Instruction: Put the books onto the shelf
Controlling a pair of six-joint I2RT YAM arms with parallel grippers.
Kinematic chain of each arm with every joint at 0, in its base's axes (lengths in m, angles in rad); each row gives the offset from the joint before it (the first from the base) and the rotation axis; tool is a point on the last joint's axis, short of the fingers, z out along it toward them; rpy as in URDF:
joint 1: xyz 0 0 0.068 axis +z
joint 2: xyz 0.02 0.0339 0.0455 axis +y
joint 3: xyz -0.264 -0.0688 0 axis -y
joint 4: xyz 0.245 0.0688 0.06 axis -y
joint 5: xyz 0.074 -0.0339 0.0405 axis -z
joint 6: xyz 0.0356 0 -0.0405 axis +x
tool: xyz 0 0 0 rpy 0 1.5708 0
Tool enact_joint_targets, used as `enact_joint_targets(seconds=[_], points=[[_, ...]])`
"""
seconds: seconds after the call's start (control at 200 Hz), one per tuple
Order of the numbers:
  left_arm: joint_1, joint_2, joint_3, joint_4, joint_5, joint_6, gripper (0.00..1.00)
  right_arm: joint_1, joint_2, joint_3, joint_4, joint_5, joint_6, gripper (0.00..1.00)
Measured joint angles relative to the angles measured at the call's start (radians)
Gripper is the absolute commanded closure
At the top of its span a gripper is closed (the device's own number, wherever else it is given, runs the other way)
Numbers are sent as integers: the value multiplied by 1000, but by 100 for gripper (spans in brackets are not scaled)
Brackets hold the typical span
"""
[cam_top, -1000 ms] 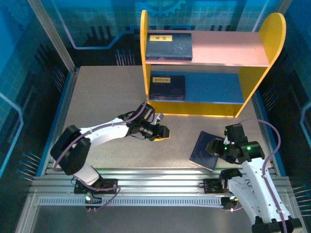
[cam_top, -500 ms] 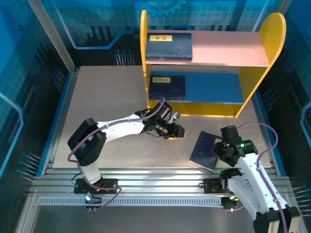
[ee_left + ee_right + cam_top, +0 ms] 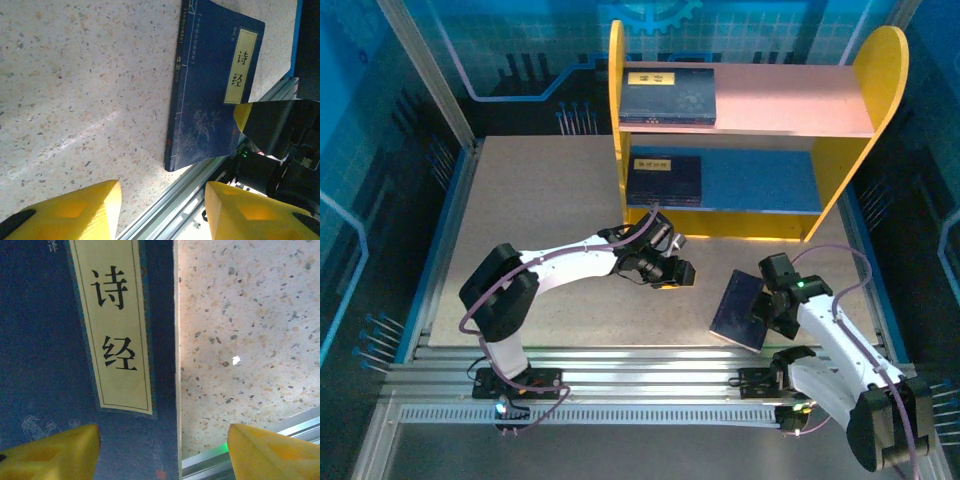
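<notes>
The left arm is reaching from its base at the near left edge of the table (image 3: 540, 220) toward the middle of the speckled top, and the left gripper (image 3: 672, 272) is hanging over bare table with its yellow fingers (image 3: 75, 212) about half open and holding nothing; in the left wrist view the left gripper (image 3: 162, 210) is looking across the top at the loose book (image 3: 210, 90). Behind it, along the far edge, the shelf (image 3: 880, 70) is standing upright, and two books are lying flat at its left end, one on the pinkish top board (image 3: 667, 95) and one on the blue lower board (image 3: 664, 180), each against the left yellow side panel. Further right, the loose book (image 3: 740, 308) is lying flat and cover up on the table near the near right corner, turned at an angle, with one corner reaching the near edge beside the metal rails. The right gripper (image 3: 765, 305) is hovering at that book's right edge, and in the right wrist view its fingers (image 3: 50, 452) are standing apart, one over the navy cover of the book (image 3: 40, 340) just below the yellow label (image 3: 112, 325) and the other over bare table, so the right gripper (image 3: 162, 445) is straddling the book's edge without pinching it
</notes>
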Motion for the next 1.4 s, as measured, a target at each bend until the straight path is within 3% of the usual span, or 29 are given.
enact_joint_targets(seconds=[0.981, 1.186, 1.401], points=[[0, -47, -89, -40, -100, 0, 51, 68, 266, 59, 127, -87, -70, 35], [13, -47, -123, -43, -135, 0, 49, 154, 353, 118, 185, -93, -78, 37], [71, -48, -177, -67, -182, 3, 49, 331, 494, 208, 249, -82, -70, 38]])
